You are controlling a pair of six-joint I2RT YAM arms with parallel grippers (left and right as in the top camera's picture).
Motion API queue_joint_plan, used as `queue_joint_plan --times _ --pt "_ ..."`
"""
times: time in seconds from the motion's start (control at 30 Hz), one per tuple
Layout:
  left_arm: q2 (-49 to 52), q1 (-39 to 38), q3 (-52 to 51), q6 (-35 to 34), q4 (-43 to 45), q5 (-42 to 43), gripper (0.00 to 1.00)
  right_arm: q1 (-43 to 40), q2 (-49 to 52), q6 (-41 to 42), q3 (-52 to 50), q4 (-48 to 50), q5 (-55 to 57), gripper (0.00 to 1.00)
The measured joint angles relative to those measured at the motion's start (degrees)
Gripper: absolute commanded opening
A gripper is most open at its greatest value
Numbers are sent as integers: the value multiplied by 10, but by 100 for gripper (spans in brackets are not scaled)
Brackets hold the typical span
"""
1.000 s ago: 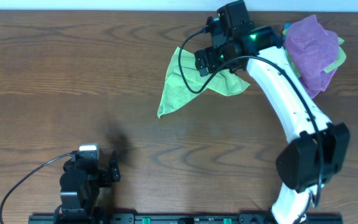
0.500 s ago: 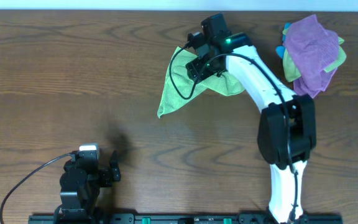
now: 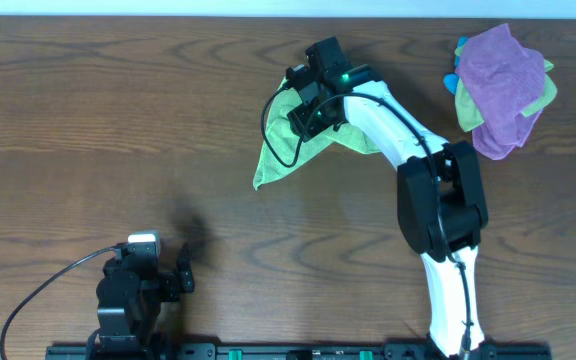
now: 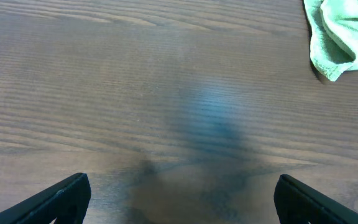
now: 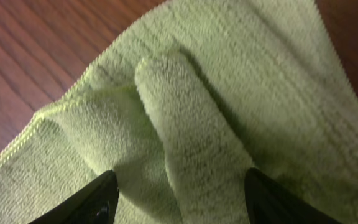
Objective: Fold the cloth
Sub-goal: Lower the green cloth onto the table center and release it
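Overhead, the cloth [image 3: 271, 160] crumpled on the table [image 3: 118, 120] toward its far side, right gripper [image 3: 303, 118] down on it, left gripper [image 3: 181, 277] well apart near the front edge, left wrist, its fingers spread wide over bare wood, right wrist, fingers parted astride a raised fold of cloth.

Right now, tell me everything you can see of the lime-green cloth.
The cloth is bright lime-green, fuzzy like microfiber, with a stitched edge. It lies rumpled on the wooden table, far side, one corner trailing toward the near left. The right claw is over it, open, a raised ridge of fabric between its fingers.
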Motion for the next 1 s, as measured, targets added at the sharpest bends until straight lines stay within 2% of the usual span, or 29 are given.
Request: queue_joint_plan --times 0.1,0.5,0.6,0.8,0.97,1.0 --pt "0 0 0 0 0 0 96 0 0 1 0 24 5 57" --pt "0 0 0 0 0 0 96 0 0 2 0 40 17 57" --pt "0 0 0 0 0 0 95 0 3 3 0 40 18 54" --pt "0 0 0 0 -1 0 95 0 17 7 0 49 22 31" --pt "0 0 0 0 0 0 96 0 19 17 0 56 25 3" --pt "0 0 0 0 0 0 95 0 19 17 0 55 25 1"
